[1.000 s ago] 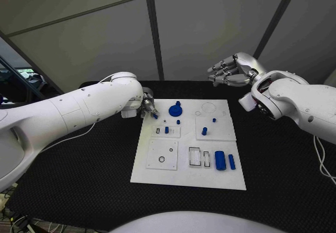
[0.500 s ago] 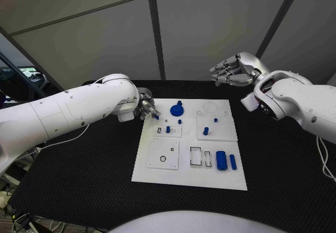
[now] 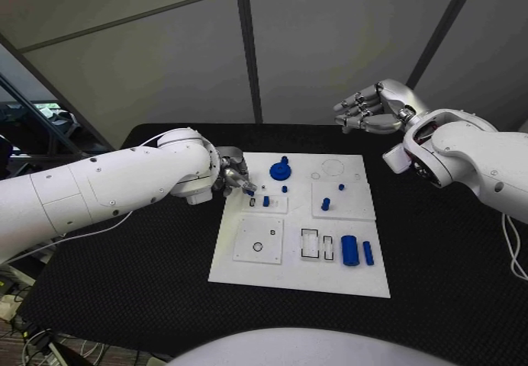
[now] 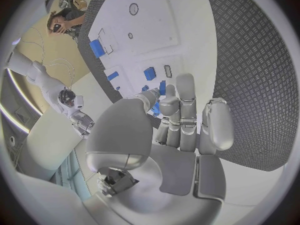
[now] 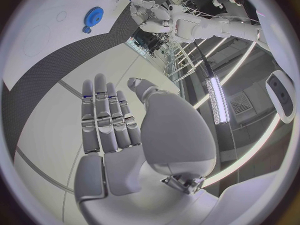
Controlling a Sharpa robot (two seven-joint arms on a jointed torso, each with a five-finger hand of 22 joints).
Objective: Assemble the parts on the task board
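The white task board (image 3: 288,271) lies mid-table. On it are a blue gear (image 3: 281,171), short blue pegs (image 3: 326,203) and two blue cylinders (image 3: 349,250) near its right edge. My left hand (image 3: 232,179) hovers at the board's far left edge. It pinches a small blue part (image 4: 155,107) between thumb and fingers. The left wrist view shows the board (image 4: 150,15) beyond the fingertips (image 4: 185,82). My right hand (image 3: 372,108) is raised behind the board's far right corner, fingers apart and holding nothing. From the right wrist, the hand (image 5: 109,125) and the gear (image 5: 95,16) are visible.
Three raised white sub-plates sit on the board: a small one near my left hand, one with a ring hole (image 3: 259,242), one at the right (image 3: 341,200). Rectangular slots (image 3: 317,244) lie beside the cylinders. Black table (image 3: 132,259) surrounds the board.
My left hand has shifted a little toward the board's near side, carrying the small blue part. The right hand has stayed raised. The whole view has shifted slightly.
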